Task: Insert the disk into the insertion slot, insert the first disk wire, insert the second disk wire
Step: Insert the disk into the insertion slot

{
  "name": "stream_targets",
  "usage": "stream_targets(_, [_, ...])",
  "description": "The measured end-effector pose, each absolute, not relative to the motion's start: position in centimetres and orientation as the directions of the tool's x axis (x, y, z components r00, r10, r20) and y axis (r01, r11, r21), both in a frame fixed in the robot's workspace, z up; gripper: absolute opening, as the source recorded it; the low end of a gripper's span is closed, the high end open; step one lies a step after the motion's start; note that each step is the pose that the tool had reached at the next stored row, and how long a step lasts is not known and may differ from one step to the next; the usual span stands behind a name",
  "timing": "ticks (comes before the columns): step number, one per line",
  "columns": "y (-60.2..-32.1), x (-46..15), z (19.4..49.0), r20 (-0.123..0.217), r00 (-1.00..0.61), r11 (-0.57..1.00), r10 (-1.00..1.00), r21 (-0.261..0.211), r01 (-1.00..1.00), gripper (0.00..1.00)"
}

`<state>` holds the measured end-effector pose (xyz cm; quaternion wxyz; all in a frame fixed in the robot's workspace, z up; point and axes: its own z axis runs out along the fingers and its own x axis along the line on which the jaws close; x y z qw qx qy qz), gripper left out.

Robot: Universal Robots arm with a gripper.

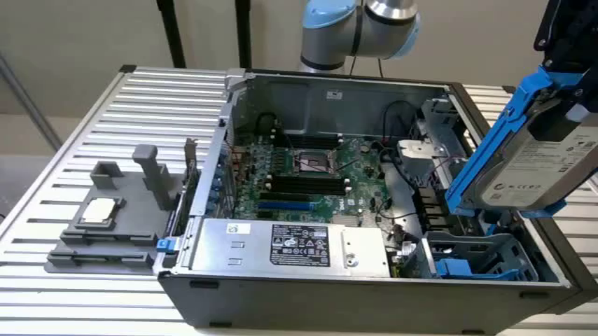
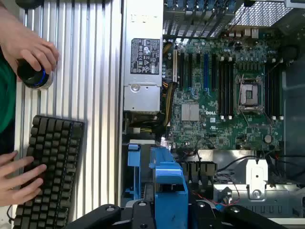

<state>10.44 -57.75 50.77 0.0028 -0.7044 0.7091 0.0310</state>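
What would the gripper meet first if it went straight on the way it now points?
Most likely the insertion slot: the gripper holds the disk tilted just above it, pointing downward, though depth is hard to judge.

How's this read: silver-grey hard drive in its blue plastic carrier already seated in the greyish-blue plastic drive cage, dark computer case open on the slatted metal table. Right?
Not seated. The exterior view shows the silver-grey hard drive in its blue carrier held tilted by the gripper, above the greyish-blue plastic drive cage and clear of it. The rest holds.
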Motion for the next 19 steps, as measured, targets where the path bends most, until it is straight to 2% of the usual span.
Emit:
stream_targets(8, [-57.8,10.5,50.7,-0.048,-0.007,0.005,-0.999,0.041,-0.999,0.33])
stream_targets(19, [-58.6,10.8,48.5,-0.049,-0.008,0.006,-0.999,0.045,-0.999,0.33])
